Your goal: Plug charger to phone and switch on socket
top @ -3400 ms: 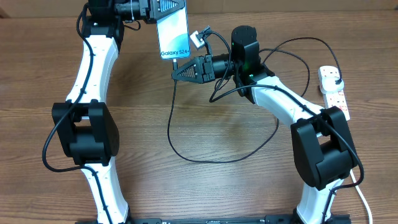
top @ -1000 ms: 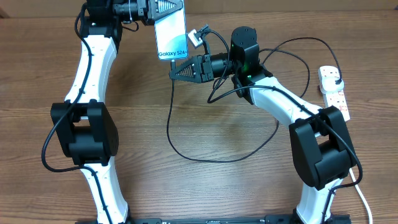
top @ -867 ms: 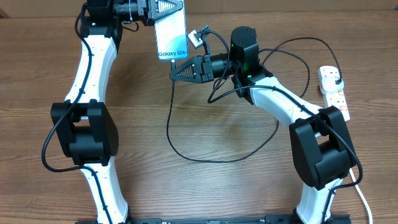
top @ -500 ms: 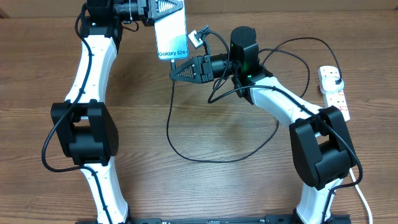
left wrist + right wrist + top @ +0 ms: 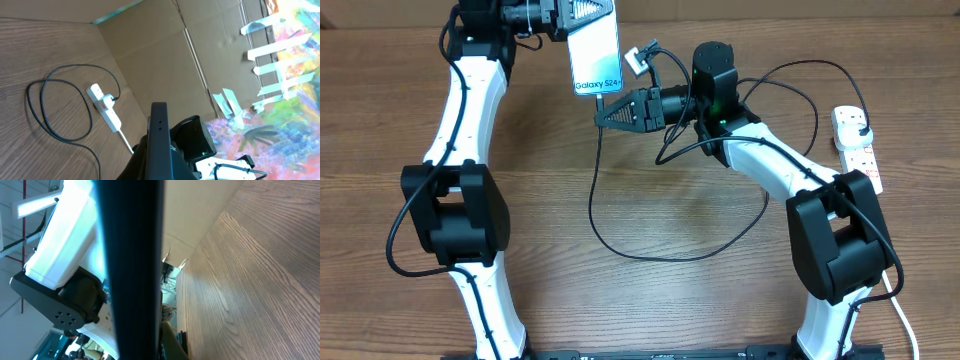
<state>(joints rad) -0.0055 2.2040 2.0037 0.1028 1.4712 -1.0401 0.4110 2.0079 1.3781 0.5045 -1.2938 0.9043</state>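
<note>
My left gripper [image 5: 588, 14] is shut on the top end of the phone [image 5: 596, 58] and holds it up at the back of the table, its "Galaxy S24" end pointing down. In the left wrist view the phone shows as a dark edge [image 5: 159, 140]. My right gripper [image 5: 603, 116] is shut on the tip end of the black charger cable [image 5: 592, 205], just below the phone's lower edge. The connector tip itself is hidden. The phone's dark edge [image 5: 131, 270] runs down the right wrist view. The white socket strip [image 5: 857, 150] lies at the far right with the white plug [image 5: 861, 126] in it.
The charger cable loops across the table's middle [image 5: 670, 255] and back behind the right arm to the strip. The strip and cable loops also show in the left wrist view [image 5: 106, 107]. A cardboard wall [image 5: 165, 55] stands behind the table. The strip's thick white cord [image 5: 905, 320] runs off the front right.
Since the earliest frame the phone and my right gripper have hardly moved. Over the last second almost nothing has moved.
</note>
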